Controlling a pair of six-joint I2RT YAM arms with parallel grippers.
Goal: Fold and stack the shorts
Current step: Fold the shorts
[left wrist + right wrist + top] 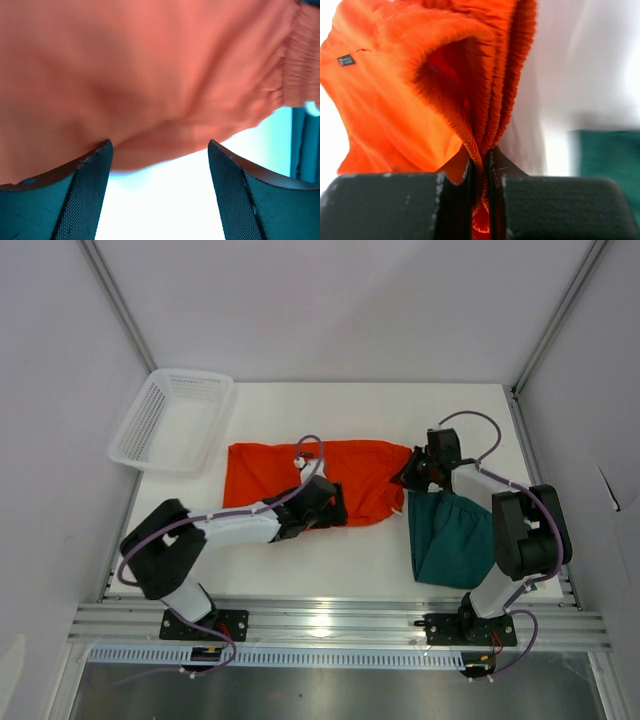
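Right fingers [535, 200] pinch orange shorts [262, 472] at waistband edge, left fingers [82, 200] spread

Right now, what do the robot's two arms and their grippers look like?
The left arm and right arm each have bulky black joints joined by white links, with a purple cable looping alongside. The left gripper and right gripper have two flat black fingers; the left's pads show a fine woven texture.

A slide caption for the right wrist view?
Right gripper pinching the orange shorts at the waistband; green shorts beyond.
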